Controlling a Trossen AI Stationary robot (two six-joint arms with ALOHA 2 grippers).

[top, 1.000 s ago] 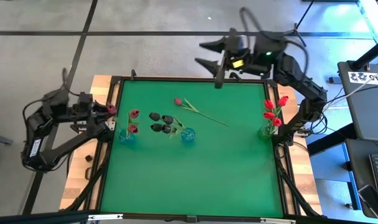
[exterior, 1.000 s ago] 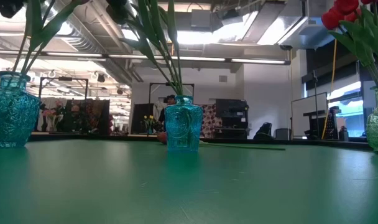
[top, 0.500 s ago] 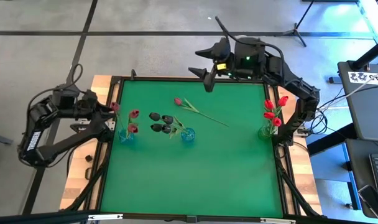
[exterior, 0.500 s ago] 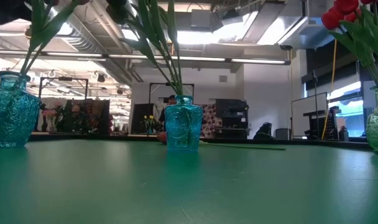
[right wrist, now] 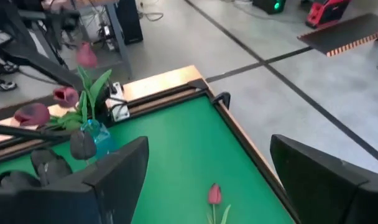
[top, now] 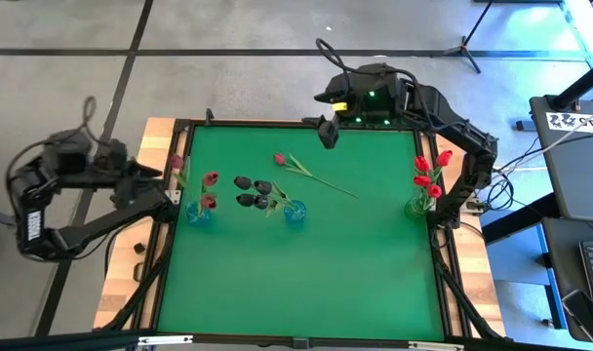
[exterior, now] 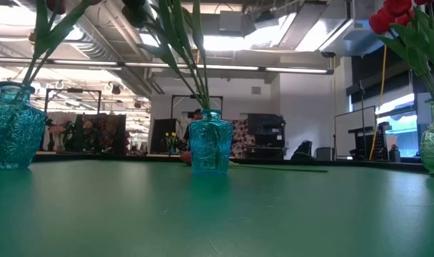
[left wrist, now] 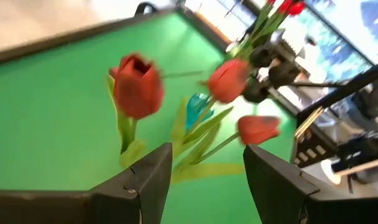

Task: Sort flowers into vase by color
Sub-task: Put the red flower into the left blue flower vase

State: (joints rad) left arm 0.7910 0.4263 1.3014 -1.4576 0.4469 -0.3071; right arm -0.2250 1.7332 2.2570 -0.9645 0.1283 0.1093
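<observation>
Three glass vases stand on the green table (top: 306,273). Left blue vase (top: 198,214), near the left edge: pinkish-red tulips (top: 210,179). Middle blue vase (top: 295,213), just to its right: black tulips (top: 250,185), heads leaning toward the left vase. Green-tinted vase (top: 419,204), at the right edge: bright red tulips (top: 431,168).

One loose pinkish-red tulip (top: 279,158) lies flat on the table toward the far side, between the middle vase and the right-hand vase, stem trailing right and toward the near side. Nothing touches it.

Left gripper (top: 158,176): off the table's left edge, beside the left vase, fingers (left wrist: 145,180) spread apart and empty. Its wrist view looks past them onto the pinkish-red tulip heads close ahead.

Right gripper (top: 327,130): over the far rim of the table, up beyond the loose tulip, fingers (right wrist: 120,168) released wide, holding nothing. Its wrist view shows the loose tulip on the table between the fingers, well apart from both.

Writing: a white label on equipment at the right edge of the high view carries dark letters, roughly "SAS". No other readable brands or labels.

Low view: middle vase in the centre, left vase at one side, the loose tulip's stem lying along the table behind.
</observation>
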